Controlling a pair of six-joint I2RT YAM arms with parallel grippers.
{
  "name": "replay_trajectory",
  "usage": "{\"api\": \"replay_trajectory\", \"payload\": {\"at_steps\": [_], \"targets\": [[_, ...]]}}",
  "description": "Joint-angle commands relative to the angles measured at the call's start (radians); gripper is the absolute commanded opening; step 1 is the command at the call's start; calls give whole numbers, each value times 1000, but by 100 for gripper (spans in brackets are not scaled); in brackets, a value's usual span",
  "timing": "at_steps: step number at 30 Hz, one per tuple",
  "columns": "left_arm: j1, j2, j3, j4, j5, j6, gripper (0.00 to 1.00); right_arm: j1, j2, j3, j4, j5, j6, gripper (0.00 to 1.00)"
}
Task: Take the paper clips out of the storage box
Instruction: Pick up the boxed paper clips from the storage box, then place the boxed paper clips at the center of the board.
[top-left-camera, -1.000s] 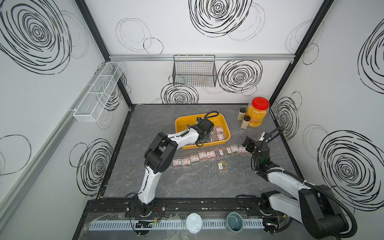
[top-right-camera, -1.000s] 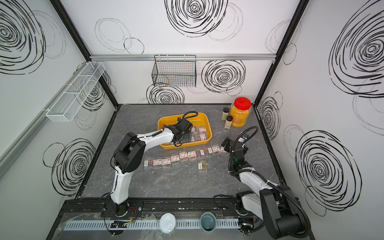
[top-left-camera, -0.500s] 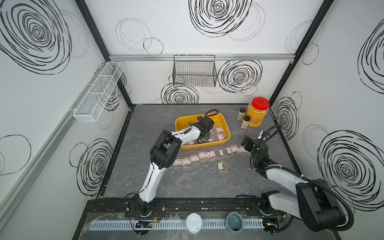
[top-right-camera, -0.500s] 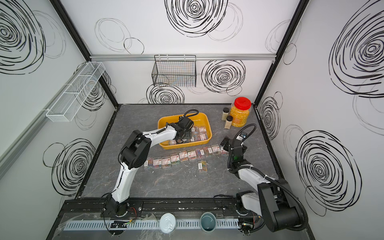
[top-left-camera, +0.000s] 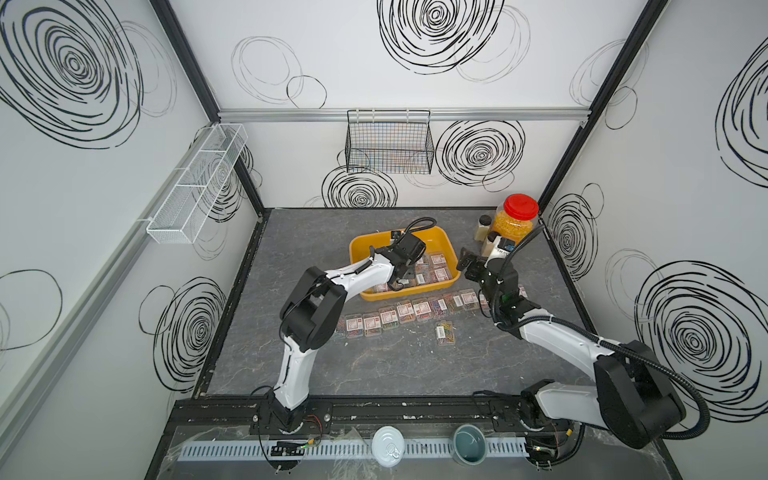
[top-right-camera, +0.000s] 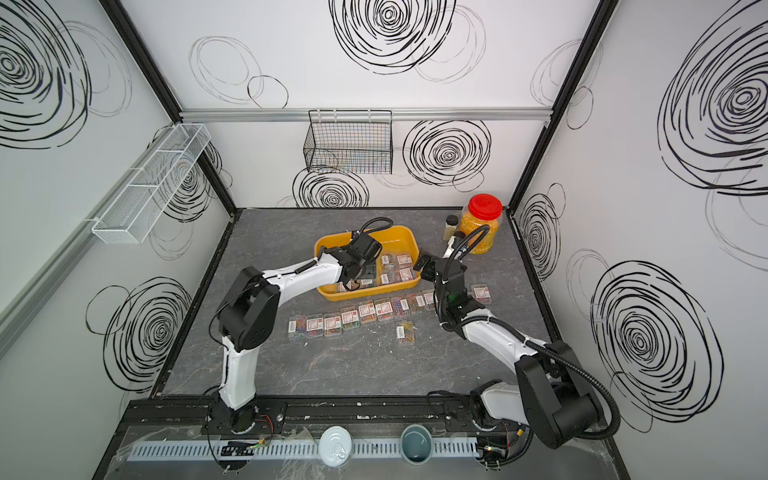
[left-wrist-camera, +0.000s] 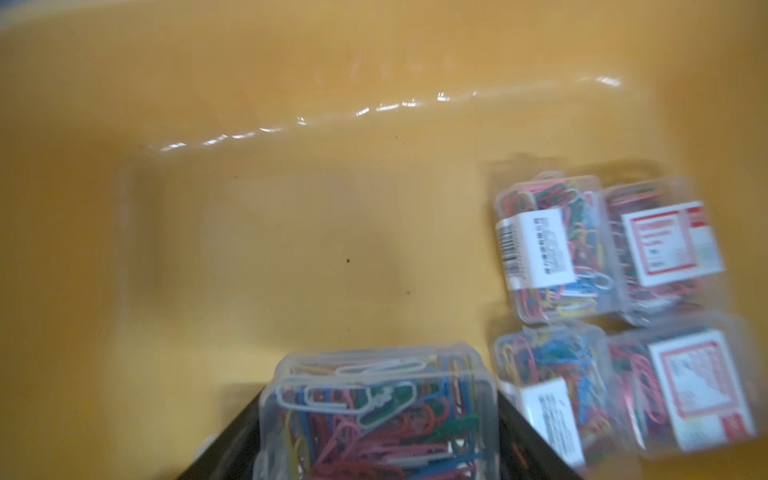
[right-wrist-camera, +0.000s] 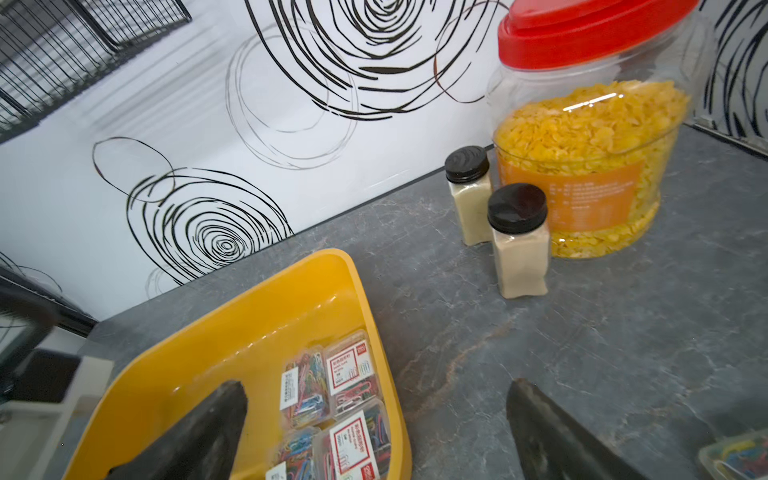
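The yellow storage box (top-left-camera: 361, 245) sits at the table's back middle and holds several clear cases of paper clips (top-left-camera: 436, 266). My left gripper (top-left-camera: 401, 278) reaches down into the box. In the left wrist view its black fingers (left-wrist-camera: 232, 440) press both sides of one case (left-wrist-camera: 374, 386), shut on it, just above the box floor (left-wrist-camera: 291, 228). More cases (left-wrist-camera: 548, 249) lie beside it. My right gripper (top-left-camera: 467, 264) hangs open over the box's right rim (right-wrist-camera: 374, 311), nothing between its fingers (right-wrist-camera: 208, 424).
A row of cases (top-left-camera: 411, 311) lies on the table in front of the box, with one more (top-left-camera: 444, 332) nearer. A red-lidded jar (top-left-camera: 515, 220) and two small bottles (right-wrist-camera: 519, 241) stand at the back right. A black wire basket (top-left-camera: 388, 141) and a white mesh rack (top-left-camera: 195, 183) hang on the walls.
The left gripper's jaws have closed on a case inside the box. The right gripper has moved left and back, from above the row of cases to the box's right rim.
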Motion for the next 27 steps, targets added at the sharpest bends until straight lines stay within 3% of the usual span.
{"api": "replay_trajectory", "payload": {"at_steps": [1, 7, 13, 16, 19, 27], "targets": [[-6, -120, -73, 30, -52, -16, 67, 15, -16, 18, 7, -14, 46, 100], [-24, -267, -195, 41, -86, 6, 67, 28, -44, 33, -29, -30, 49, 100], [-98, -414, -330, 81, -167, 102, 67, 31, -115, -25, 28, -65, 108, 100], [-169, -494, -441, 135, -196, 163, 66, 61, -116, -28, 120, -79, 137, 100], [-257, -555, -546, 167, -231, 182, 65, 120, -70, 28, 196, -31, 70, 100], [-563, -559, -686, 169, -409, 94, 63, 136, 173, 261, 331, -86, -77, 100]]}}
